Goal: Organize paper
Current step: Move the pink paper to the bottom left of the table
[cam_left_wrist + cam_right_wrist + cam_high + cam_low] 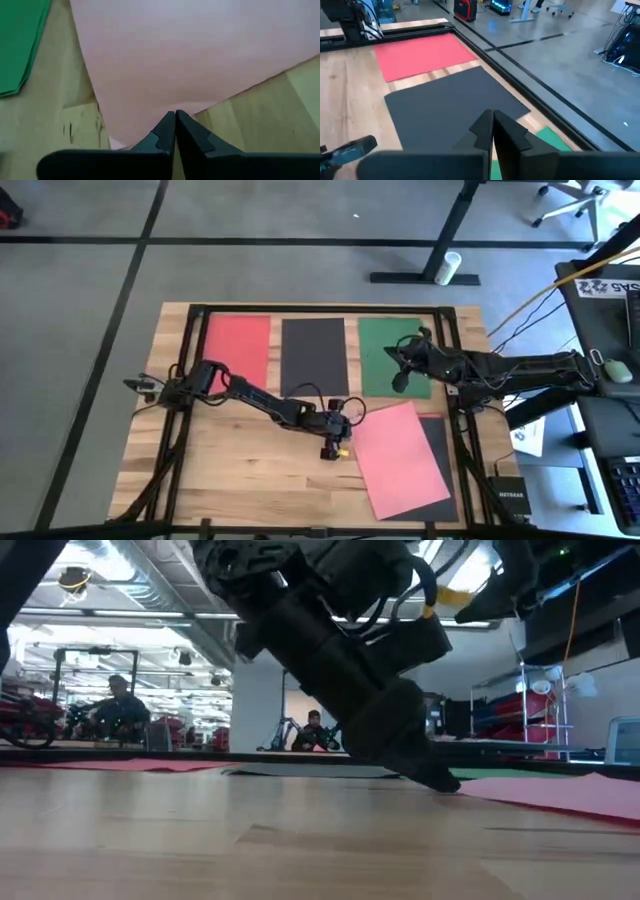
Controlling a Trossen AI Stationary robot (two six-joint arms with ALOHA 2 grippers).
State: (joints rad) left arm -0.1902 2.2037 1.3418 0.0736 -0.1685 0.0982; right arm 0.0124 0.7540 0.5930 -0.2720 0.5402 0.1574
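Red paper (236, 345), black paper (313, 355) and green paper (385, 345) lie flat in a row along the table's far side. A pink sheet (400, 460) lies askew at the near right, partly over another black sheet (438, 442). My left gripper (175, 114) is shut, its tips down at the pink sheet's left corner (362, 420). My right gripper (492, 113) is shut and raised over the green paper (550, 137), touching nothing. My left gripper has its shut fingertips (440, 780) on the pink sheet's edge (150, 112), close to the sheet's left corner. The fingers slant down from the table's left. The sheet lies flat on the table; whether the edge is pinched or only pressed, I cannot tell.
Black frame rails (452, 355) run along the table's sides and far edge. A dark box (510, 500) sits off the near right corner. Bare wood (250, 475) lies at the near left. People sit in the room beyond the table.
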